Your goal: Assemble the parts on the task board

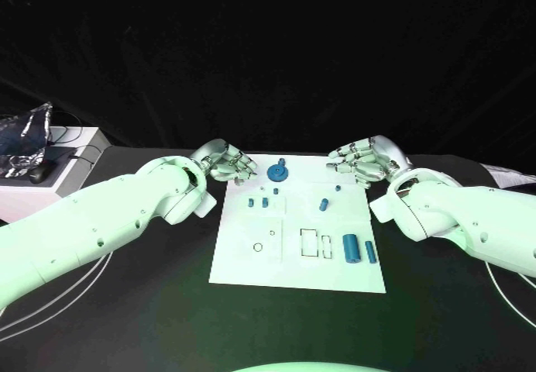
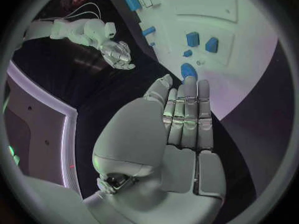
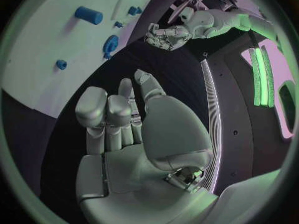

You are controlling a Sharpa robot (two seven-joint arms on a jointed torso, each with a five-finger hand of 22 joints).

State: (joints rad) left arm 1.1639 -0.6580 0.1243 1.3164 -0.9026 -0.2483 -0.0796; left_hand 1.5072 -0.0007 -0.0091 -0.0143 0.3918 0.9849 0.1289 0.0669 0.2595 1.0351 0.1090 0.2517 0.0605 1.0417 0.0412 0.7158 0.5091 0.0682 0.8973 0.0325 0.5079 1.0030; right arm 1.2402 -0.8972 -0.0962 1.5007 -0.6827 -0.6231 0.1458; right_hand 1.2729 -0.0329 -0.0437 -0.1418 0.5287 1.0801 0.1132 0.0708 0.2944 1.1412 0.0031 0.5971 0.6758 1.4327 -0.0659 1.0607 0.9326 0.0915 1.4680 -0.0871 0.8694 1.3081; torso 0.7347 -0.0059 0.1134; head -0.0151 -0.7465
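Looking down from the head camera, the white task board [image 1: 300, 232] sits mid-table with both hands at its far corners. The left hand [image 1: 227, 162] moves just off the far left corner, fingers loosely curled, nothing in them. The right hand [image 1: 363, 161] is at the far right corner, same deal, fingers apart and empty. Between the two hands, right at the board's far edge, lies a round blue part [image 1: 277, 171]. A short blue peg [image 1: 324, 204] lies nearer the right hand, and two long blue cylinders [image 1: 351, 249] lie close to the right forearm's side of the board. Two little blue pegs [image 1: 258, 203] are on the left hand's side.

In the left wrist view, the left hand [image 2: 181, 129] has its fingers straight and side by side, holding nothing; the board [image 2: 212, 20] is just past the fingertips.

In the right wrist view, the right hand [image 3: 134, 129] is loosely spread and empty, with the board [image 3: 56, 30] beyond the fingers.
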